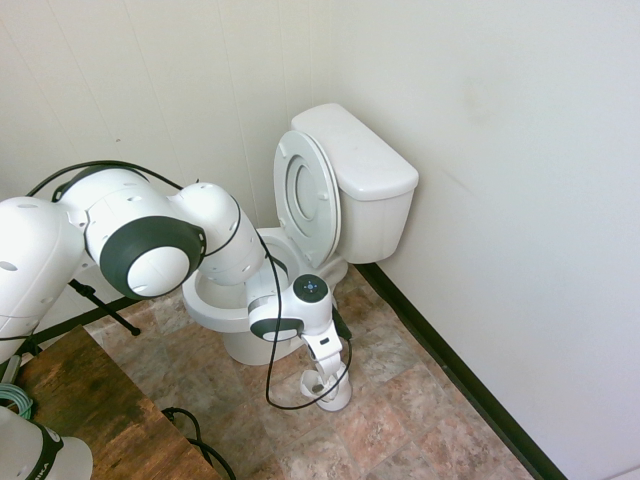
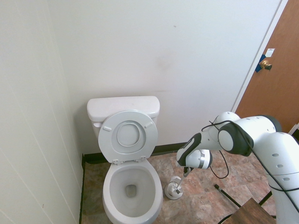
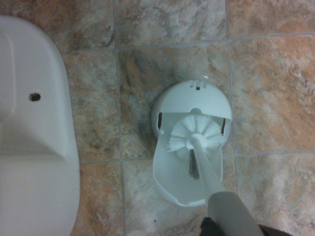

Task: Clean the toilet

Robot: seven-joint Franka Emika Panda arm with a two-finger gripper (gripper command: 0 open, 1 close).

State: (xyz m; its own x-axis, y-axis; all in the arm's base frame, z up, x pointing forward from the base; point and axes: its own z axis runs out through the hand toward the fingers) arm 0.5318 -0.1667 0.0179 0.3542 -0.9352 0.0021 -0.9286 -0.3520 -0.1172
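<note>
White toilet (image 2: 132, 186) sits beside the fingers (image 2: 180, 183) (closed on brush (image 3: 197, 135)).

This is a small bathroom. A white toilet (image 2: 128, 158) stands by the wall, close to the gripper (image 2: 180, 179). Right below the gripper, a brush holder (image 2: 174, 190) sits on the tile floor (image 2: 205, 198).

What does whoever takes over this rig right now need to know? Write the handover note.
Hand: shut on the toilet brush handle, pointing down over the brush holder.
Brush holder: on the tile floor beside the toilet; the bristle head sits at the holder's opening.
Toilet: seat and lid are up, bowl open.
Done: brush grasped.
Left: carry the brush to the bowl, scrub, return it to the holder.
</note>
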